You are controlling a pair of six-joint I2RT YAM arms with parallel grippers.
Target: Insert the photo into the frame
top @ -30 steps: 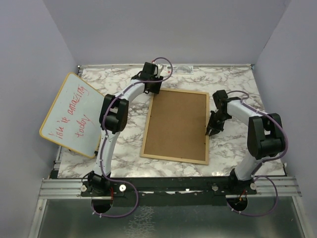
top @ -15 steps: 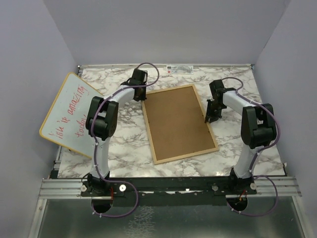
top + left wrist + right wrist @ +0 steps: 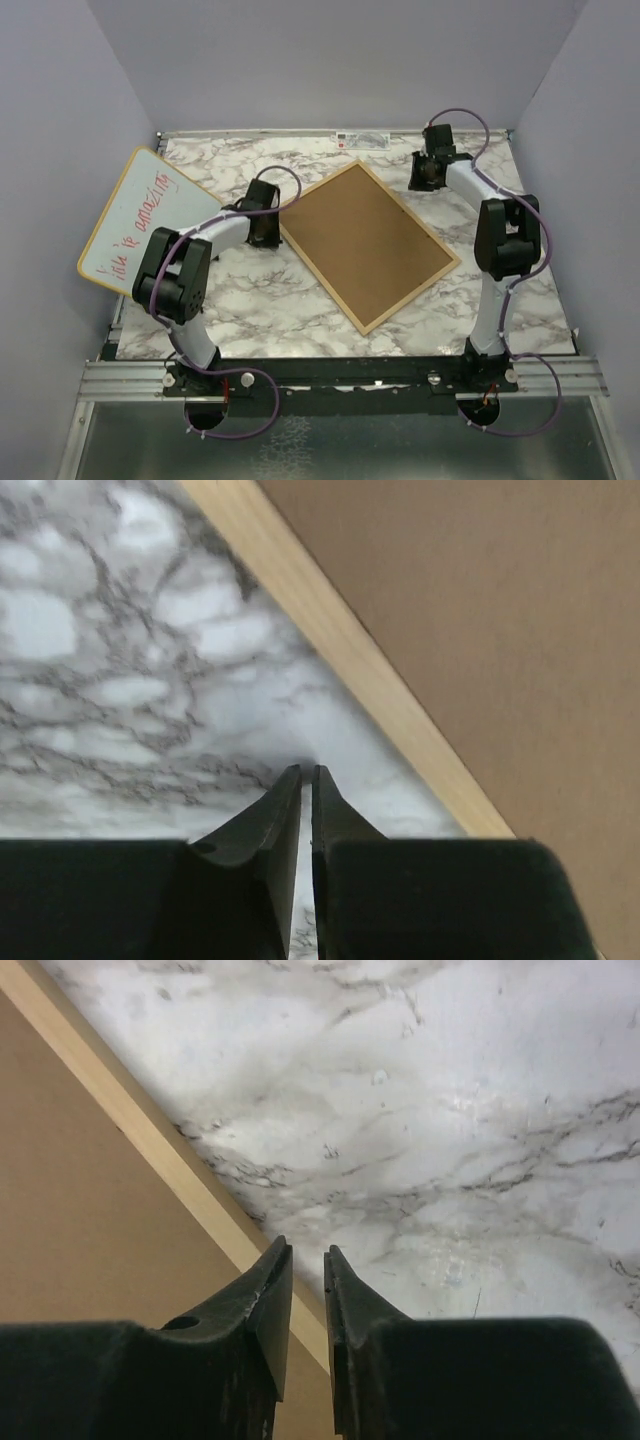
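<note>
Marble tabletop (image 3: 250, 300) spreads under both my arms. The frame (image 3: 365, 245) lies flat on it, brown back up, turned cornerwise between my two grippers. My left gripper (image 3: 306, 772) is pinched to a hairline slit with nothing in it, its tips low over bare marble. The frame's wooden edge is just ahead and to their right. My right gripper (image 3: 307, 1252) is nearly closed too and empty, its left fingertip at the frame's wooden rim, with marble ahead and to the right.
</note>
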